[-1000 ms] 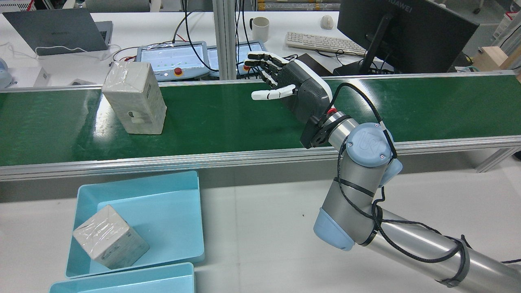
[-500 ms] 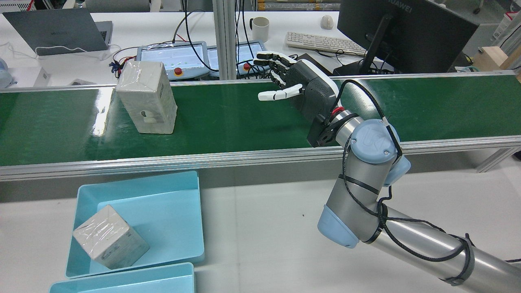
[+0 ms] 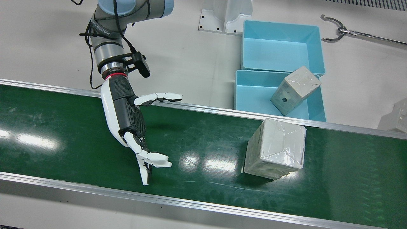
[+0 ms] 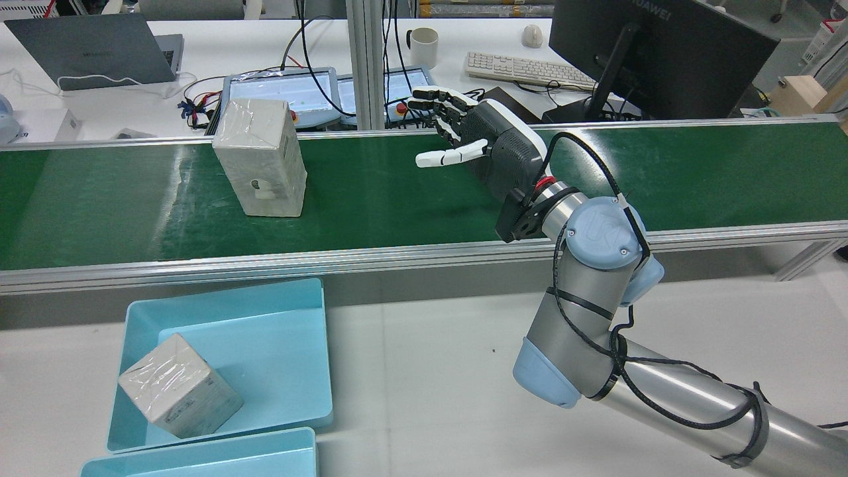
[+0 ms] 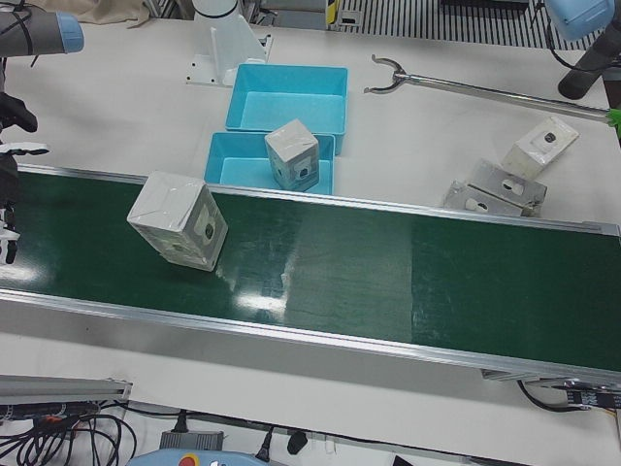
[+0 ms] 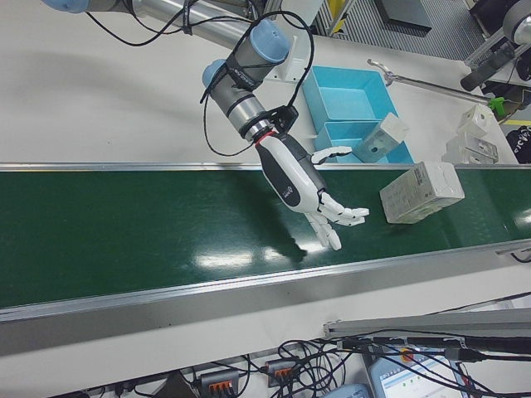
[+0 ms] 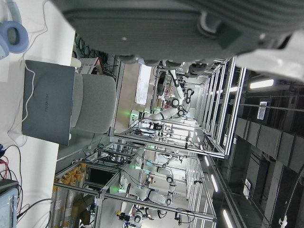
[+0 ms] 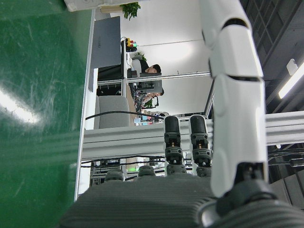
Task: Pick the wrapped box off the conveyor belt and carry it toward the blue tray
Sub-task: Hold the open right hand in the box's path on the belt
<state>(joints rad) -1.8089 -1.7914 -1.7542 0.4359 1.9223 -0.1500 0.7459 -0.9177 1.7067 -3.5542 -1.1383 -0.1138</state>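
Right hand (image 4: 474, 142) hangs over the belt mid-frame in the rear view, fingers spread wide, thumb out, holding nothing. Left hand is only visible as a dark palm along the top of its own camera view; cannot tell if it's open or closed.

Conveyor belt (image 4: 397, 192), green, spans the full frame width. Blue tray (image 4: 291, 397) sits lower left off the belt, with one wrapped box in tray (image 4: 179, 394) already inside; a second blue tray (image 3: 281, 46) is behind it, at upper right in the front view.

Wrapped box (image 4: 260, 158) stands upright on the belt, left of centre in the rear view, well apart from the right hand. In the front view the same box (image 3: 275, 149) is at right of centre, hand (image 3: 127, 117) at left.

Change: over the last second the box has ridden the belt rightward in the rear view, closing on the hand. The hand itself has shifted only a little and stays open. Likely meaning: hand is waiting for the box to arrive, so the pick has not started and no contact yet. Spare boxes (image 5: 505, 180) lie off the belt, upper right of the left-front view.
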